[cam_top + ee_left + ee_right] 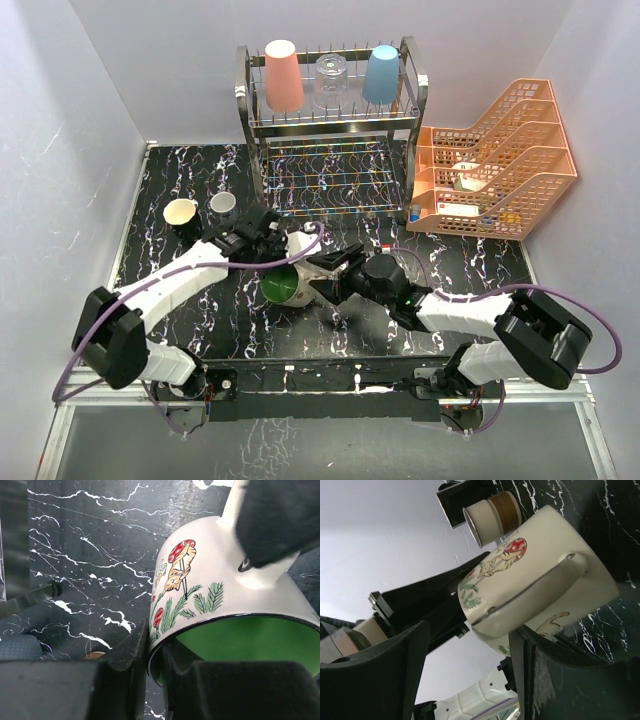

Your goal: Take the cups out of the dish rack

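Near the middle of the black marble surface (170, 180), the mug (283, 287) is tipped over, its axis running left to right and its green mouth facing left. The left pincer (152, 655) clamps its rim. The right pincer (323, 275) is apart, astride the handle.

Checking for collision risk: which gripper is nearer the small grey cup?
Left. The left gripper sits just right of the small grey cup, pinching the cream mug; the right gripper is farther right, beyond that mug.

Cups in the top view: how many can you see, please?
6: pink tumbler, glass and blue tumbler on the rack top tier; black cup and grey cup on the table left of it; mug in the left fingers. More may be hidden.
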